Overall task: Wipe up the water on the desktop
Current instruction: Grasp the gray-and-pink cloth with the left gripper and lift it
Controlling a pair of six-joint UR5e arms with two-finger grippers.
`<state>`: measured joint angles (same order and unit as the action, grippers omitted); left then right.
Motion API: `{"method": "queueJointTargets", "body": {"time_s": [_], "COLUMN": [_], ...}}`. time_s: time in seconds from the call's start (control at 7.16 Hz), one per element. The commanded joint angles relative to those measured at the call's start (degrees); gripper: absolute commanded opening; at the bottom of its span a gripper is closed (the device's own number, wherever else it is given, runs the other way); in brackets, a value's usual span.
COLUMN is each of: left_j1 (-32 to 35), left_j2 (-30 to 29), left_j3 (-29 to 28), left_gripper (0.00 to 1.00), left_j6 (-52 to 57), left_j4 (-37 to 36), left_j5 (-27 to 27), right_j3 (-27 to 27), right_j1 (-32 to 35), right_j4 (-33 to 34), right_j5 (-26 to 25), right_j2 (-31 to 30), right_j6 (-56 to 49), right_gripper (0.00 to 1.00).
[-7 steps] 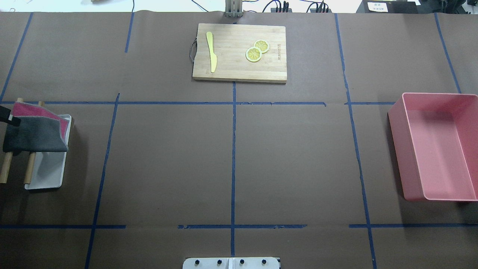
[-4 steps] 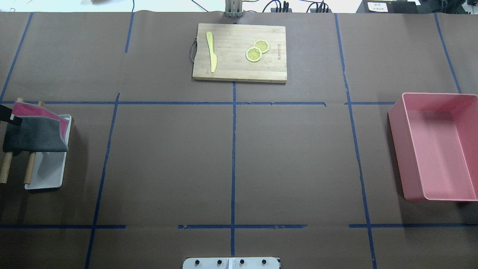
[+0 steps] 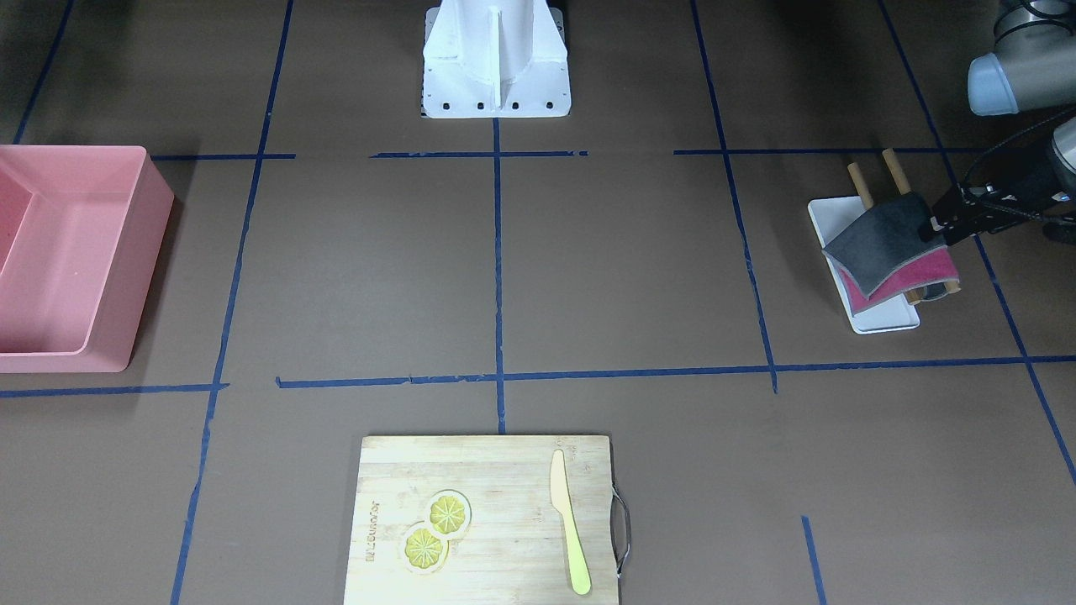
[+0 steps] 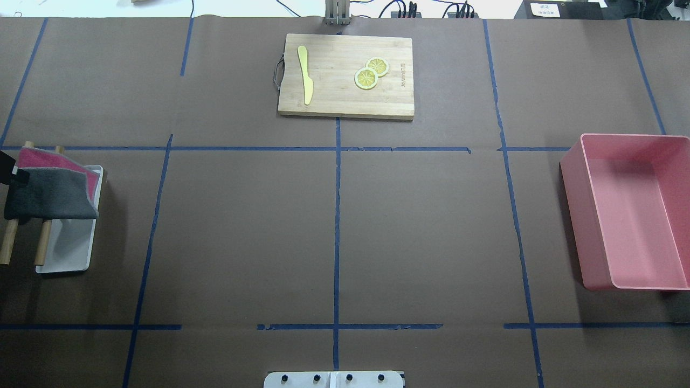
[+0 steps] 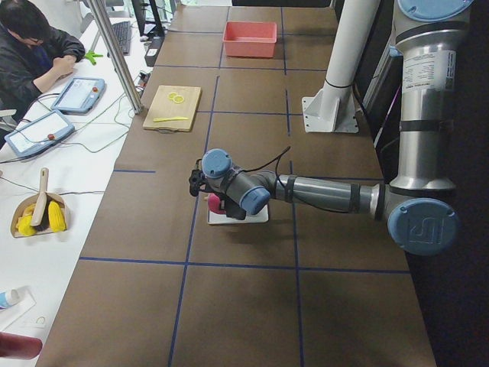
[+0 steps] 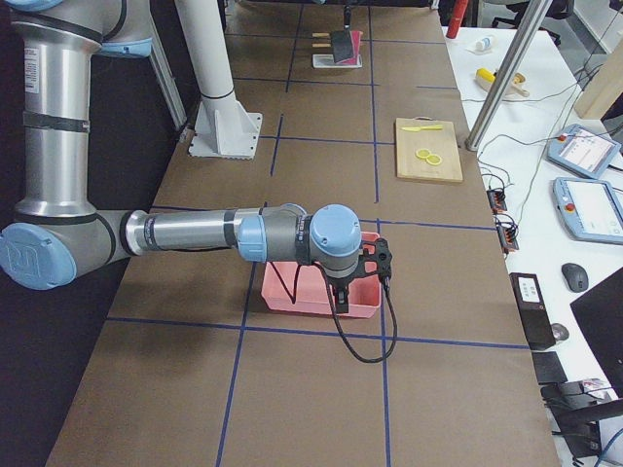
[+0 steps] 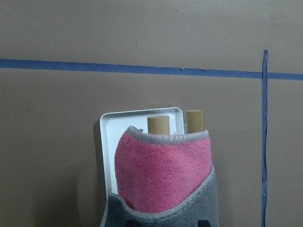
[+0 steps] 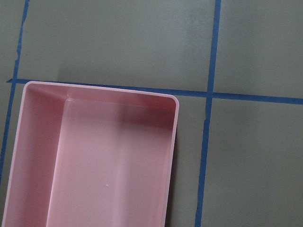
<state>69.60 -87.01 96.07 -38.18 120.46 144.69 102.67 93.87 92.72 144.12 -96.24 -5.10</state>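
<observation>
The cloth (image 3: 878,244) hangs folded over two dowels (image 3: 859,181) above a tray (image 3: 884,320), I think so that a pinch at its edge can lift it free. My left gripper (image 3: 943,225) sits at that edge, but I cannot tell whether it has closed. The right gripper (image 6: 346,297) hangs over the bin (image 4: 630,210), and I cannot tell its state either. The desktop (image 4: 242,242) lies beneath everything, and I see no water on it.

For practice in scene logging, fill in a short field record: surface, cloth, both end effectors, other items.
Desktop: brown, blue tape grid; no water discernible.
Cloth: grey and pink, draped over wooden dowels above a white tray.
Left end effector: at the cloth's edge; grip unclear.
Right end effector: over the pink bin; state unclear.
Other: cutting board holding yellow knife, two lemon slices.
</observation>
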Motion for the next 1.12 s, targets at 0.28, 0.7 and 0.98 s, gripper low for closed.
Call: {"method": "queueJointTargets", "body": {"time_s": [0.28, 0.7, 0.98], "left_j1": [0.0, 0.09, 0.09], "left_j2": [-0.09, 0.09, 0.09], "left_j3": [-0.18, -0.27, -0.53], "left_gripper": [0.37, 0.29, 0.28], "left_j6": [0.03, 0.12, 0.12], "left_j4": [-0.14, -0.22, -0.31], "left_j5": [1.92, 1.92, 1.83], "right_j3": [-0.28, -0.45, -0.45], "right_j1": [0.0, 0.0, 0.0], "right_j4": [0.0, 0.0, 0.0], "right_j5": [-0.07, 0.02, 0.02], "right_j2": [0.18, 0.26, 0.35], "right_j6": [0.0, 0.0, 0.0], "right_gripper": [1.0, 1.0, 1.0]}}
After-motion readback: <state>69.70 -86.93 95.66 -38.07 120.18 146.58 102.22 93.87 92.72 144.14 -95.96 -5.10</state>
